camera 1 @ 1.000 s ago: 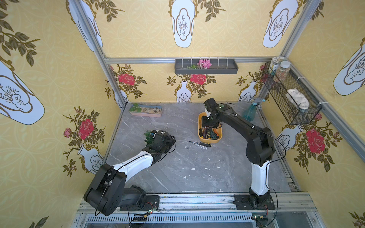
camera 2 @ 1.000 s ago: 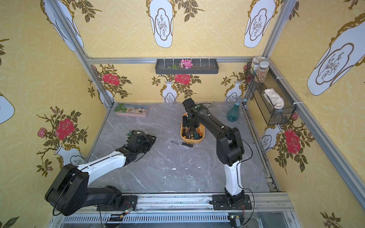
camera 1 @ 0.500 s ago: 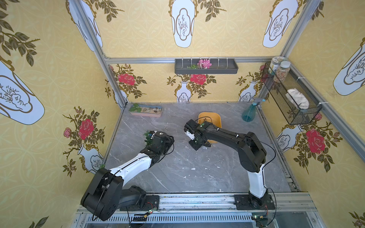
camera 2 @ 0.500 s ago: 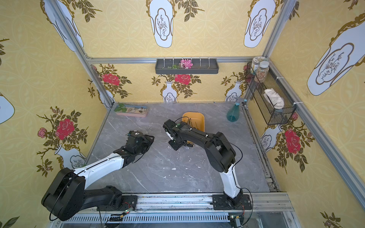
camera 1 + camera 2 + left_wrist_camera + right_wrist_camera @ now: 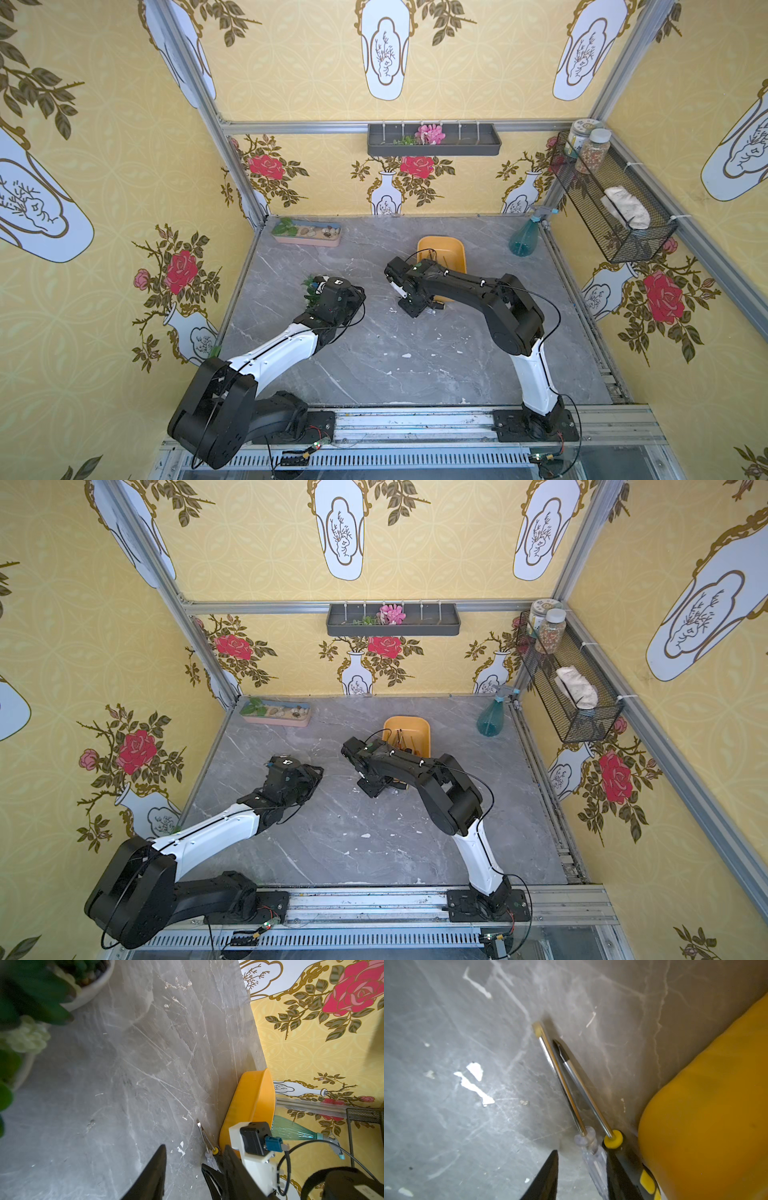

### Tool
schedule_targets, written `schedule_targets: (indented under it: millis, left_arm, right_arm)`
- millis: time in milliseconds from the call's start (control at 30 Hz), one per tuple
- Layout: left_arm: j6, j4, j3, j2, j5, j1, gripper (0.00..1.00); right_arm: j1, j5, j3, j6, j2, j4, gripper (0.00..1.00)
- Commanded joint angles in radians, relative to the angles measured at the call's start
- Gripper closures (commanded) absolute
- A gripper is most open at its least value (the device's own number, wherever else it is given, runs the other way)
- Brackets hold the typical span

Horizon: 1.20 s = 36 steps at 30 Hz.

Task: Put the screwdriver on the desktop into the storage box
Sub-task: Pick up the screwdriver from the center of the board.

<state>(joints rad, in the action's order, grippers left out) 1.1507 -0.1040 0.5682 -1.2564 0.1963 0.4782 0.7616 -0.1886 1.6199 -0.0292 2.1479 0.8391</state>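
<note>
Two screwdrivers lie side by side on the grey desktop (image 5: 374,353), against the near end of the orange storage box (image 5: 453,249) (image 5: 706,1115). One has a clear handle (image 5: 593,1159), the other a black handle with a yellow collar (image 5: 612,1140). My right gripper (image 5: 581,1152) (image 5: 411,309) is down over them, open. The clear handle lies between its jaws, close to the one on the box side; the black handle lies beyond that jaw. My left gripper (image 5: 195,1146) (image 5: 353,297) hovers open and empty to the left. Its wrist view shows both shafts (image 5: 204,1138).
A potted green plant (image 5: 311,286) stands right beside my left wrist. At the back are a pink tray of pebbles (image 5: 307,235) and a teal spray bottle (image 5: 524,241). The box holds several tools (image 5: 403,742). A wire basket (image 5: 611,208) hangs on the right wall.
My right arm swung from over the storage box down to the desktop in front of it, and its jaws narrowed around the clear handle. The left arm barely moved.
</note>
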Motion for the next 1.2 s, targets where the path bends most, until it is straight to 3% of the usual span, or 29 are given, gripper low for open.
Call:
schedule_targets:
  millis: [0, 367, 800, 1167]
  left_arm:
    - [-0.006, 0.006, -0.002, 0.0, 0.01, -0.001, 0.53]
    - [-0.006, 0.009, -0.005, 0.008, 0.014, -0.001, 0.54]
    - [-0.005, 0.012, -0.014, 0.021, 0.018, -0.001, 0.53]
    - [-0.003, 0.014, -0.018, 0.031, 0.019, -0.001, 0.53]
  right_arm:
    - [-0.002, -0.026, -0.005, -0.002, 0.015, 0.0, 0.62]
    - [-0.001, 0.08, -0.02, 0.047, 0.021, 0.034, 0.7]
    - [-0.002, 0.096, 0.021, 0.154, 0.064, 0.092, 0.88]
    - [-0.021, 0.19, 0.073, 0.242, -0.059, 0.095, 0.93]
